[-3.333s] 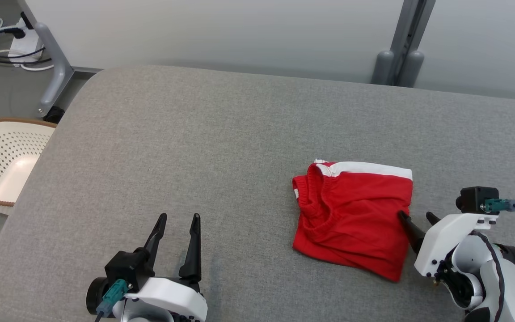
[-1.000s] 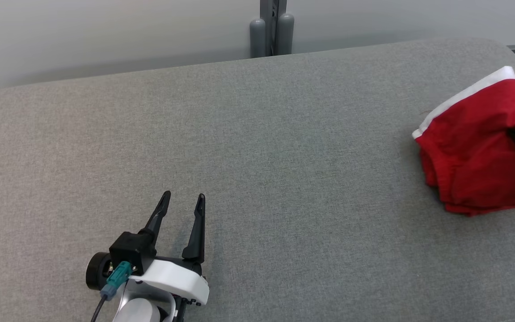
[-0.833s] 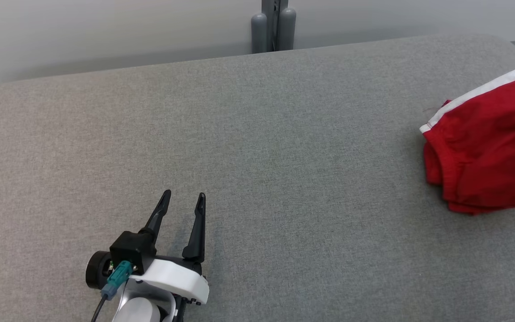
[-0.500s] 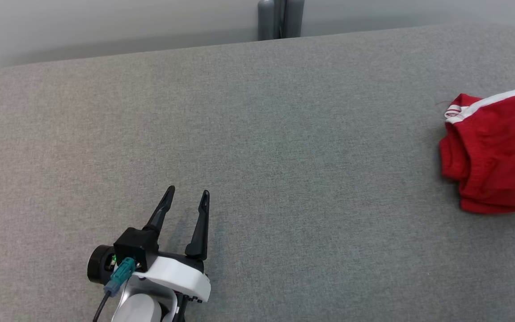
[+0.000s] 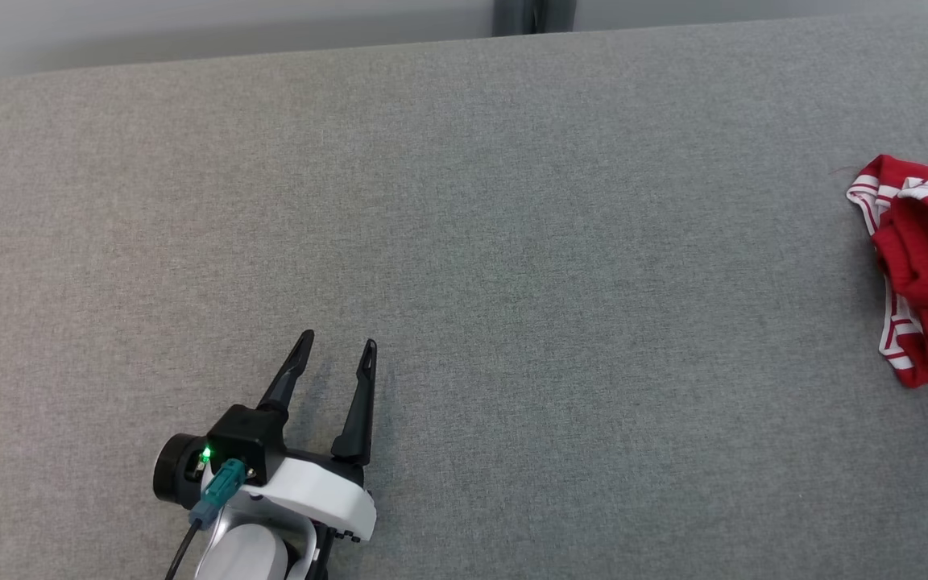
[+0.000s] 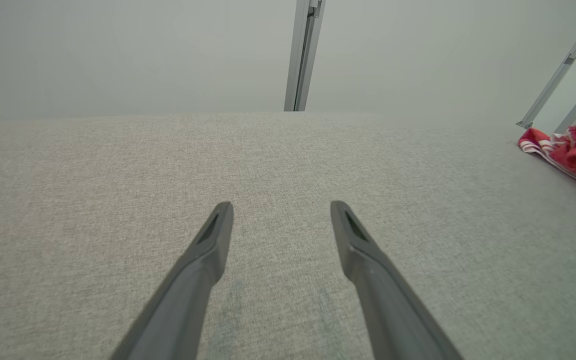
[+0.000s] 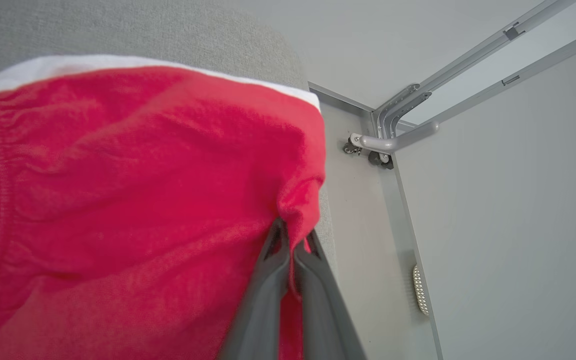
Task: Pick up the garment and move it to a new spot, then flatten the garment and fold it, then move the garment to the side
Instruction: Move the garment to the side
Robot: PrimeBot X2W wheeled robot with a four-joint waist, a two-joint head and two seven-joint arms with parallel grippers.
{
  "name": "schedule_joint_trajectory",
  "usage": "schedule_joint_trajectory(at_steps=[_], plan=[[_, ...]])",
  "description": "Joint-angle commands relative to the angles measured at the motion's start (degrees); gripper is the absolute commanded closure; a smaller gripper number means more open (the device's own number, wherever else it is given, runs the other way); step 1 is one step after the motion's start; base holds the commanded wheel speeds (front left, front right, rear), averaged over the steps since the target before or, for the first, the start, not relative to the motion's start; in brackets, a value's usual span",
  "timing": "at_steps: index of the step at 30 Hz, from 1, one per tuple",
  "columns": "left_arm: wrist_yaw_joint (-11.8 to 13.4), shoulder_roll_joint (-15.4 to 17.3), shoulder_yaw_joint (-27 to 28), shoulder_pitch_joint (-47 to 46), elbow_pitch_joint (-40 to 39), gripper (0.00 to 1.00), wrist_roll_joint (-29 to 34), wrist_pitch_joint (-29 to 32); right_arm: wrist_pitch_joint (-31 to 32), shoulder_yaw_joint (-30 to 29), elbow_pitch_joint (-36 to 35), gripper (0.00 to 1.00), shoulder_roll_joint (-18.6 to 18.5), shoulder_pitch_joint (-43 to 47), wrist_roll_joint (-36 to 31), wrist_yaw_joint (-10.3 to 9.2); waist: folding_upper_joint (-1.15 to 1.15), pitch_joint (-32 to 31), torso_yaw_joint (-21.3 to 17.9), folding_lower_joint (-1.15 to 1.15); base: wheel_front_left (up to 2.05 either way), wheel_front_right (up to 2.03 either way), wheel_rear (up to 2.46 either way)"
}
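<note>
Much of the garment (image 5: 927, 266) is cut off — right edge.

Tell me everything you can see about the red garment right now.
The red garment is soft, knit-looking cloth with a white band along one edge and red-and-white striped trim on another. It is bunched and creased, not flat, and lies at the right end of the grey padded surface, partly cut off by the head view. The right hand is shut on a fold of it, and part of the cloth seems to rest on the padding.
</note>
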Motion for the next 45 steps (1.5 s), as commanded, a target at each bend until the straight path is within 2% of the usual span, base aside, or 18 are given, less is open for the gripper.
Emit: schedule_joint_trajectory(at_steps=[1, 4, 5, 6, 7, 20, 27, 35, 41, 45], plan=[[-0.2, 0.5, 0.0, -1.1, 0.0, 0.0, 0.4, -0.3, -1.2, -0.3, 1.5, 1.0, 0.0, -1.1, -1.2, -0.01, 0.0, 0.3, 0.2, 0.0, 0.0, 0.0, 0.0], [0.0, 0.6, -0.3, -1.5, 0.0, 0.0, 0.5, -0.2, -4.1, -0.8, 4.5, 1.0, 0.6, -2.9, -3.7, -0.01, 0.0, 0.8, 0.3, 0.0, 0.0, 0.0, 0.0], [0.0, 0.7, -0.4, -1.6, 0.0, 0.0, 0.5, -0.2, -4.8, -0.7, 5.6, 0.65, 1.0, -3.2, -4.6, -0.01, 0.0, 1.0, 0.3, 0.0, 0.0, 0.0, 0.0], [0.1, 0.7, -0.5, -1.6, 0.0, 0.0, 0.6, -0.2, -6.1, -1.0, 6.4, 0.13, 1.1, -3.8, -5.5, -0.01, 0.0, 1.1, 0.3, 0.0, 0.0, 0.0, 0.0], [0.1, 0.7, -0.6, -1.7, 0.0, 0.0, 0.6, -0.1, -7.6, -1.3, 7.0, 0.0, 1.3, -4.4, -6.5, -0.01, 0.0, 1.2, 0.3, 0.0, 0.0, 0.0, 0.0], [0.7, 1.0, -1.1, -2.0, 0.2, 0.0, -0.1, 0.0, -18.4, -2.4, 15.7, 0.0, 5.5, -9.0, -11.5, -0.01, 0.0, 1.1, -0.5, 0.0, 0.0, 0.0, 0.0], [0.8, 1.1, -1.3, -2.2, 0.4, 0.0, -0.5, -0.1, -23.2, -3.6, 17.3, 0.0, 8.1, -10.6, -9.9, -0.01, 0.0, -0.1, -0.9, 0.0, 0.0, 0.0, 0.0], [1.2, 1.2, 1.0, -2.5, 0.1, 0.0, -2.3, -0.2, -29.1, -1.8, 15.4, 0.0, 11.9, -10.6, -6.6, -0.01, 0.0, -2.8, -1.1, 0.0, 0.0, 0.0, 0.0], [2.9, 1.1, 4.1, -1.2, -0.3, 0.0, -3.7, -0.2, -33.5, -0.1, 11.8, 0.0, 15.3, -8.0, -2.8, -0.01, 0.0, -5.7, -0.5, 0.0, 0.0, 0.0, 0.0], [3.6, 1.2, 5.8, 0.5, -0.3, 0.0, -3.9, -0.2, -35.4, -1.5, 8.1, 0.0, 17.6, -4.4, -0.1, -0.01, 0.0, -7.8, 0.0, 0.0, 0.0, 0.0, 0.0]])
